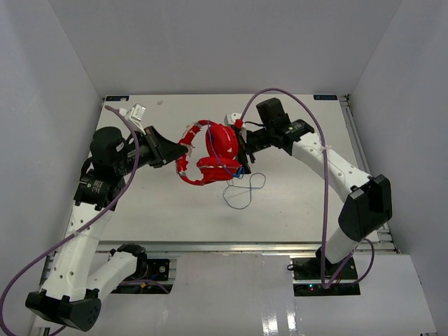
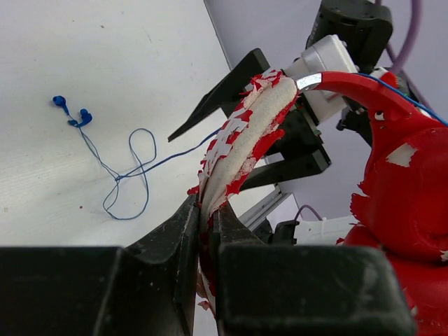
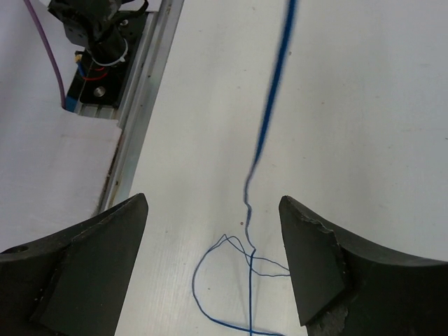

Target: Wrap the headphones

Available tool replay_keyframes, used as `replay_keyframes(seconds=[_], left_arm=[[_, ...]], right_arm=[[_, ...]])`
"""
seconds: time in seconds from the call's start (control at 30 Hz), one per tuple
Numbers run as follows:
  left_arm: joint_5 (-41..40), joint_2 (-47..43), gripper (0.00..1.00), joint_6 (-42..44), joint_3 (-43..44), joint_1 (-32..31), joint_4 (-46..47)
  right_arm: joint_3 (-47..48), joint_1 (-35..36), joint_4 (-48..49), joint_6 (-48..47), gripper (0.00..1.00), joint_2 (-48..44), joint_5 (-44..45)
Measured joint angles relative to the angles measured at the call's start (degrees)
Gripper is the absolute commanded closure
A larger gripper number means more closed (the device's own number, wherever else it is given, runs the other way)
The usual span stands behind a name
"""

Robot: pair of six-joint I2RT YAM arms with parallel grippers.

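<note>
The red headphones [image 1: 213, 152] are held above the table between both arms. My left gripper [image 1: 179, 150] is shut on the peeling padded headband [image 2: 241, 136], with the jaws [image 2: 205, 204] pinching its middle. One glossy red earcup [image 2: 406, 182] fills the right of the left wrist view. My right gripper [image 1: 243, 155] is next to the earcups and open. In the right wrist view the thin blue cord [image 3: 274, 77] hangs between its spread fingers [image 3: 213, 203] without touching them. The cord's loops [image 1: 241, 189] lie on the table, and two blue earbuds lie at its end.
A small white object [image 1: 136, 110] lies at the back left corner of the table. Purple arm cables [image 1: 308, 112] arc over the right arm and hang by the left arm. Metal rails [image 1: 357, 140] edge the table, and white walls enclose it.
</note>
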Motion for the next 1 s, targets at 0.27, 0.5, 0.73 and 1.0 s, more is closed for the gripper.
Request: replay_keyframes(seconds=[0.27, 0.5, 0.73, 1.0], left_arm=[[-0.2, -1.9, 1.0, -1.6, 0.6, 0.0, 0.0], [-0.5, -2.8, 1.0, -3.4, 0.6, 0.0, 0.0], [-1.2, -3.2, 1.0, -4.9, 1.4, 0.0, 0.0], [-1.6, -3.7, 1.0, -6.7, 3.6, 0.0, 0.0]], right_arm=[[-8.6, -3.1, 11.0, 2.4, 0.18, -1.7, -2.1], [-21.4, -2.8, 35.3, 18.6, 0.2, -2.6, -4.4], [-24.2, -1.0, 51.4, 29.1, 0.21, -1.6, -3.5], [-23.3, 0.7, 57.2, 32.2, 0.28, 2.6, 2.0]])
